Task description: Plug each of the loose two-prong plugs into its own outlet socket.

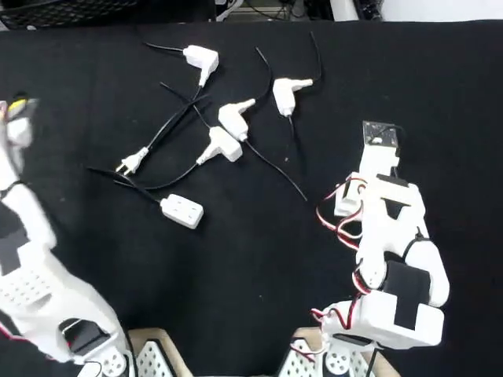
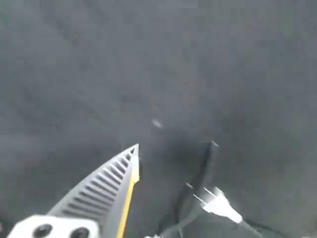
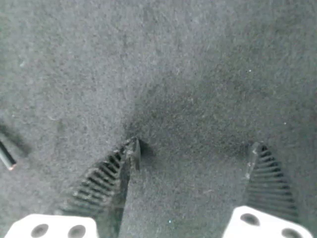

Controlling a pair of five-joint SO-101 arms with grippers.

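**High view.** Left gripper (image 1: pixel 17 118): cannot tell whether wide or narrow. Plug (image 1: pixel 132 161) lies well apart from it, prongs pointing back toward it. Socket (image 1: pixel 182 210) sits near the plug, on the side away from the left gripper. Right gripper (image 1: pixel 381 135) hangs over bare cloth (image 1: pixel 259 259), well apart from both. Four other plug bodies (image 1: pixel 222 144) lie tangled in cords between the two grippers.

**Left wrist view.** Plug is low in the view and off to one side, not centred. Judged step: approach to the plug. To do it well, line up over the white body, not the prongs or cord. Grip across the flat sides so the prongs stay free and square to the socket.

**Right wrist view.** Jaws wide, empty, cloth below. A cord end (image 3: pixel 5 159) lies off to one side. Judged: the socket will likely slide on the cloth, so brace it with this gripper before pushing
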